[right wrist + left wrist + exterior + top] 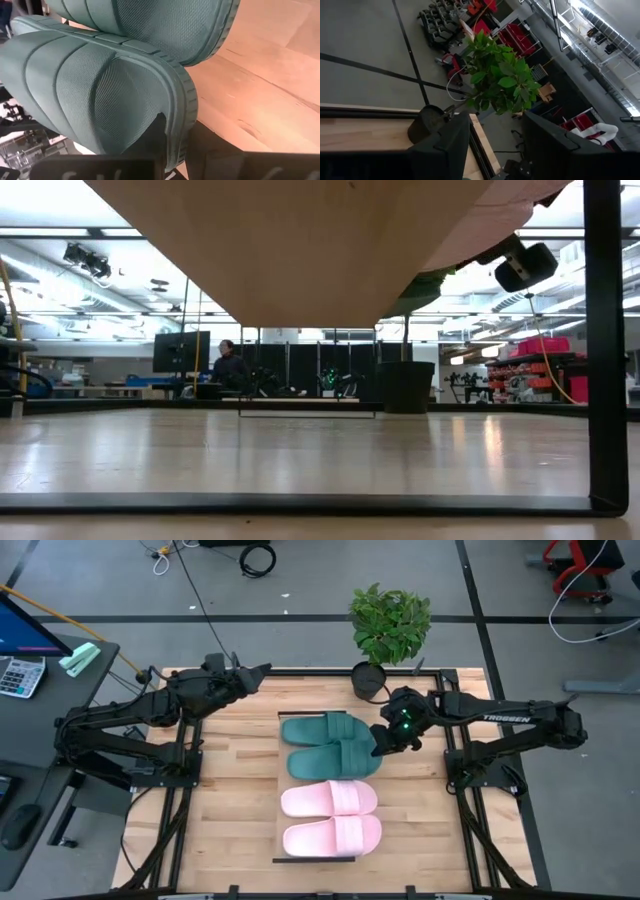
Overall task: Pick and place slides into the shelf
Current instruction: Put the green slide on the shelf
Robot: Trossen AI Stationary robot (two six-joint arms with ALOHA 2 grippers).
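- Gripping the heel rim of a dark teal slide (335, 759), the right gripper (388, 743) sits at the slide's right end, jaws clamped on the rim; right wrist view shows one finger over the ribbed sole edge (170, 130).
- That slide lies 2nd from the far end of the shelf (277, 790), just beside the other teal slide (322, 729), which is farther back.
- Two pink slides, nearer the front: one (328, 799) next to the held teal one, the other (333, 835) at the shelf's near end. All 4 in a row, straps across, sides touching or nearly so.
- The shelf's dark edge frames the row at the back & front; it rests mid-desk (230, 800).
- Left gripper (262, 670) hovers at the far-left part of the desk, well apart from the slides, jaws apart w/ nothing between; left wrist view looks past its fingers (445, 145) at the potted plant (388, 625).
- The plant's dark pot (368, 679) stands at the desk's far edge, near the right arm.
- Low view: a person (230, 365) in the room far behind; a pink slide partly visible there.
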